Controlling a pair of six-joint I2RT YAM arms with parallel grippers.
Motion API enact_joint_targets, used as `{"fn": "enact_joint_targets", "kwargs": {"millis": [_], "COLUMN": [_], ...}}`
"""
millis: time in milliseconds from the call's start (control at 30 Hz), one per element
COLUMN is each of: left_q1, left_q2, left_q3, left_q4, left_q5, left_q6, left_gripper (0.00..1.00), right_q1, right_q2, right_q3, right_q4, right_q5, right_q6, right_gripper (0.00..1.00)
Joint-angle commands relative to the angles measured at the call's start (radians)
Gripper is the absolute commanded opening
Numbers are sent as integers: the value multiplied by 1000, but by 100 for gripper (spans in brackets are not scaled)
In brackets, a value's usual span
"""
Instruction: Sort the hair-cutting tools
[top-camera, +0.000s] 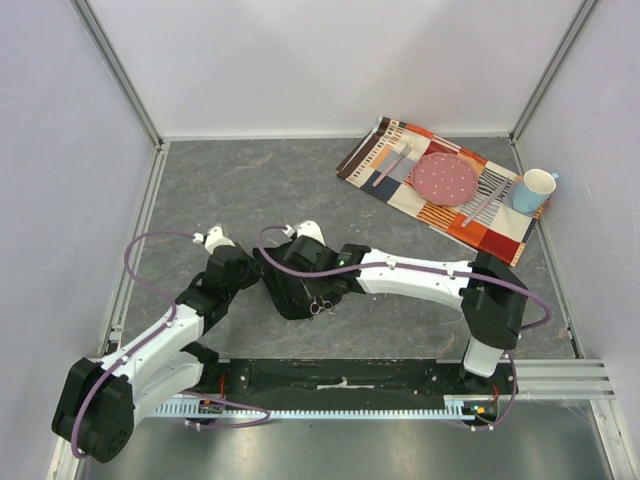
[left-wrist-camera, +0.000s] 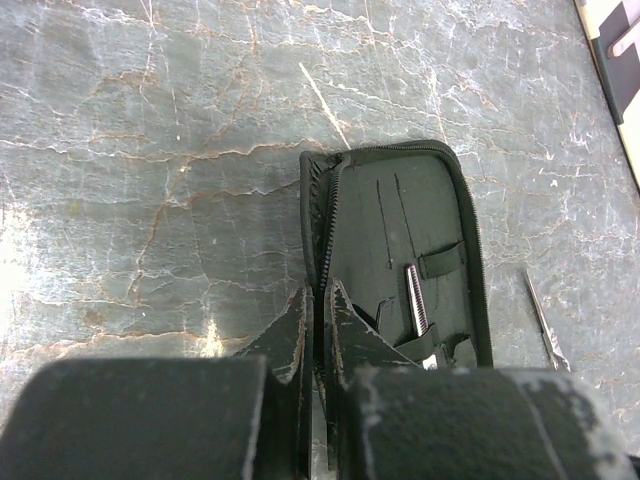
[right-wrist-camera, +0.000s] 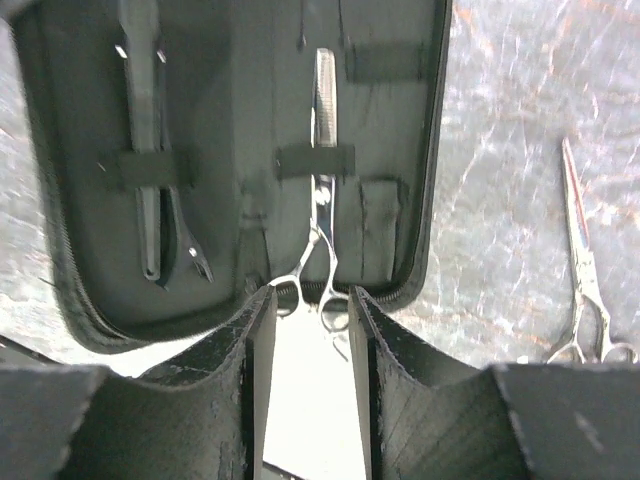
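Note:
A black case (right-wrist-camera: 230, 150) lies open on the table. One pair of silver scissors (right-wrist-camera: 322, 180) is tucked under its straps, ring handles at the case's near edge. A black folding razor sits under a strap on its left half. A second pair of scissors (right-wrist-camera: 583, 270) lies loose on the table right of the case, and also shows in the left wrist view (left-wrist-camera: 543, 322). My right gripper (right-wrist-camera: 310, 300) is open, its tips on either side of the tucked scissors' rings. My left gripper (left-wrist-camera: 321, 300) is shut on the case's zipper edge (left-wrist-camera: 322, 200).
A patterned placemat (top-camera: 400, 190) at the far right holds a pink plate (top-camera: 445, 178), a fork (top-camera: 392, 165), a knife (top-camera: 485, 203) and a blue mug (top-camera: 533, 190). Both arms meet over the case (top-camera: 290, 295) at the table's middle. Walls enclose three sides.

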Motion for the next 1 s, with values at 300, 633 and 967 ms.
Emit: {"fn": "enact_joint_targets", "kwargs": {"millis": [300,633,967], "left_q1": [-6,-8,-8], "left_q2": [-63,-58,-54], "left_q3": [0,10,11], "left_q4": [-29,-38,-38], "left_q5": [-25,-22,-21], "left_q6": [-48,-41,-36], "left_gripper": [2,2,2], "right_q1": [62,80,80], "right_q2": [-15,26,72], "right_q3": [-134,-160,-163], "right_q4": [35,72,84], "right_q5": [82,82,73], "right_q6": [187,259,273], "right_gripper": [41,40,42]}}
